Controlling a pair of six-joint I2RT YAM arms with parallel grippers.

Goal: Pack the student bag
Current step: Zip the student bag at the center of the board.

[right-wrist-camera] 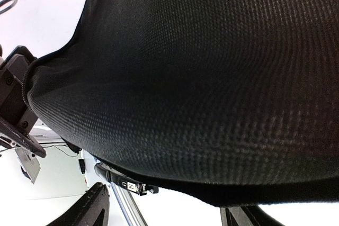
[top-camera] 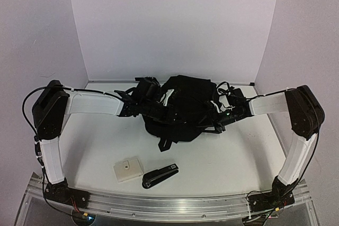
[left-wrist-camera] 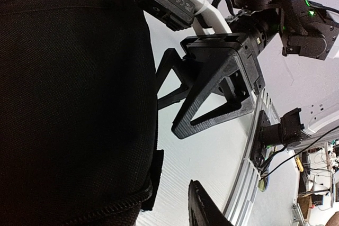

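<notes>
The student bag [top-camera: 183, 107], a big black fabric backpack with loose straps, lies at the middle back of the table between both arms. My left gripper [top-camera: 152, 107] is at its left side. In the left wrist view the bag's fabric [left-wrist-camera: 74, 99] covers one finger, while the other finger [left-wrist-camera: 204, 207] stands apart from the zipped edge with bare table between. My right gripper [top-camera: 216, 115] is at the bag's right side. Its fingers [right-wrist-camera: 90, 207] are spread wide under the overhanging fabric [right-wrist-camera: 201, 78], open.
A black stapler [top-camera: 160, 175] and a small white box [top-camera: 128, 169] lie near the table's front edge. A bag strap [top-camera: 164, 142] trails toward the front. White walls close in the back and both sides.
</notes>
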